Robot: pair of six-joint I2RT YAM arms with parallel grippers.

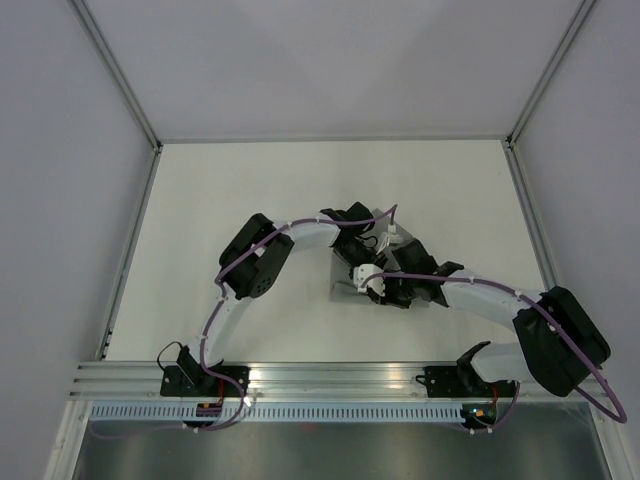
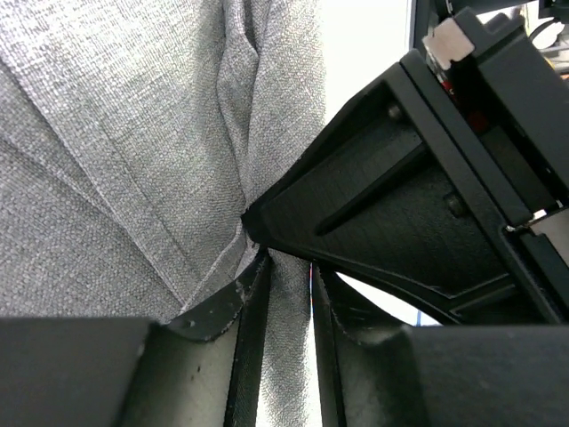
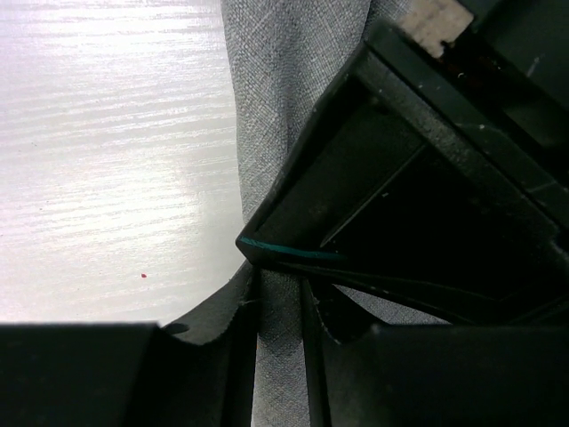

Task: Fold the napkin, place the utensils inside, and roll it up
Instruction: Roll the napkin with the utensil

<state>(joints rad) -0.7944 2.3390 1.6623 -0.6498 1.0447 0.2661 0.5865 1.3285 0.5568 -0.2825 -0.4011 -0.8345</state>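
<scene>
Two claws meet on grey napkin (image 2: pixel 116 133)

Left claw (image 2: pixel 289 267) fingers stand narrowly apart around a napkin fold; whether they grip cannot be told. Right claw (image 3: pixel 280 280) is clamped on the cloth, mid-frame overhead, on the white counter (image 3: pixel 107 133).

A plain mid-grey weave, unpatterned, is shown by the napkin (image 2: pixel 116 178); the worktop (image 3: pixel 107 160) is seen as white with faint streaked grain; the left claw (image 2: pixel 288 276) and right claw (image 3: pixel 279 302) are rendered matte black; a thin teal-green line (image 3: pixel 293 253) is noted.
</scene>
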